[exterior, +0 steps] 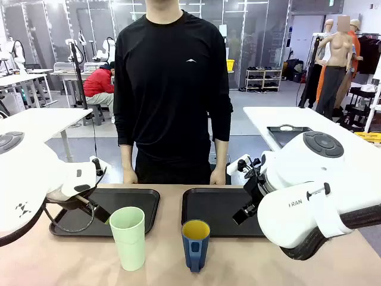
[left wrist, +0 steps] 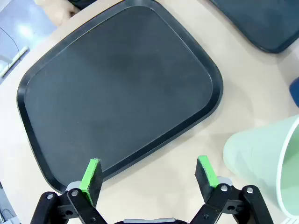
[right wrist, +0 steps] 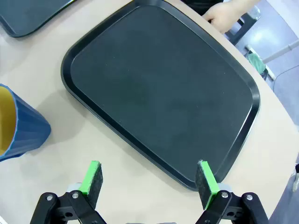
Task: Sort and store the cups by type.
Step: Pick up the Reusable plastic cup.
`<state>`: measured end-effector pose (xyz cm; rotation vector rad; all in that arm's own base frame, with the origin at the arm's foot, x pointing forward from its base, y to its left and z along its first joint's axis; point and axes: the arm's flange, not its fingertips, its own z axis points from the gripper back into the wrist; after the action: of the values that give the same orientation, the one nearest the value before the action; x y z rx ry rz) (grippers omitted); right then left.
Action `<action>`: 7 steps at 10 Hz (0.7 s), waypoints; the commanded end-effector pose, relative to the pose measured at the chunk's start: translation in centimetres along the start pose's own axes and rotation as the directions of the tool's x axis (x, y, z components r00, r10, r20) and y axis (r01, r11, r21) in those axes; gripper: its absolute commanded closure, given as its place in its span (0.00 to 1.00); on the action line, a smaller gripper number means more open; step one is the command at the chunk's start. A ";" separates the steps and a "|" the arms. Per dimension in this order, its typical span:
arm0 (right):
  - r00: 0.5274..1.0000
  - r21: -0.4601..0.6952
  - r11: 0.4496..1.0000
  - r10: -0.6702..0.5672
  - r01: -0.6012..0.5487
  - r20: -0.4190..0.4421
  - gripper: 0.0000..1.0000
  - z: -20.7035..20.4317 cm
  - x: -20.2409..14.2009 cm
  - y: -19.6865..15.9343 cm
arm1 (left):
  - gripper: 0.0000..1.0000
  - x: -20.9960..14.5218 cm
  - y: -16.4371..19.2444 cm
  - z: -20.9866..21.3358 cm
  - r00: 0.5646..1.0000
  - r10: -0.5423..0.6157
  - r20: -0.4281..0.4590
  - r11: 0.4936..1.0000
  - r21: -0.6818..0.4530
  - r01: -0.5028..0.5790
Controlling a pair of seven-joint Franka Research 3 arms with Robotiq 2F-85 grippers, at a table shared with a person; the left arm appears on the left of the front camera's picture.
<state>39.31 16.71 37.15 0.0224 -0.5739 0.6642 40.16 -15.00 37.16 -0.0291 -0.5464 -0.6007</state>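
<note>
Cups upright and side by side on the table [exterior: 71, 262], both arms' jaws released.

Mint-green tumbler [exterior: 128, 238] [left wrist: 254, 154] stands mouth up near the robot's edge. The dark blue mug [exterior: 195, 244] [right wrist: 18, 126], yellow inside, sits just to the tumbler's right, apart from it, with its handle turned toward the robot. The left tray [exterior: 143, 199] [left wrist: 117, 84] lies just behind the tumbler, toward the person. The right tray [exterior: 214, 208] [right wrist: 163, 84] lies behind the tumbler and to its right. The left arm's jaws hang to the tumbler's left, over the near rim of the left tray, green pads [left wrist: 91, 173] spread wide with nothing between them. The right arm's jaws hang well to the tumbler's right, beyond the mug, pads [right wrist: 205, 179] equally wide and holding nothing. The person's hands [exterior: 129, 176] rest at the table's far edge, beyond the tumbler.
</note>
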 end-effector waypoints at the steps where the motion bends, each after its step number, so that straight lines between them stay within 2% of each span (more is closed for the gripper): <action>1: 1.000 0.000 1.000 0.000 0.000 0.000 0.00 0.0 0.0 0.0 | 0.00 0.0 0.0 0.0 1.000 0.000 0.000 1.000 0.000 0.000; 7: 1.000 0.000 1.000 0.000 0.000 0.000 0.00 0.0 0.0 0.0 | 0.00 0.0 0.0 0.0 1.000 0.000 0.000 1.000 0.000 0.000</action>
<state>39.31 16.72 37.15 0.0213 -0.5740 0.6662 40.15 -15.03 37.16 -0.0290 -0.5464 -0.6014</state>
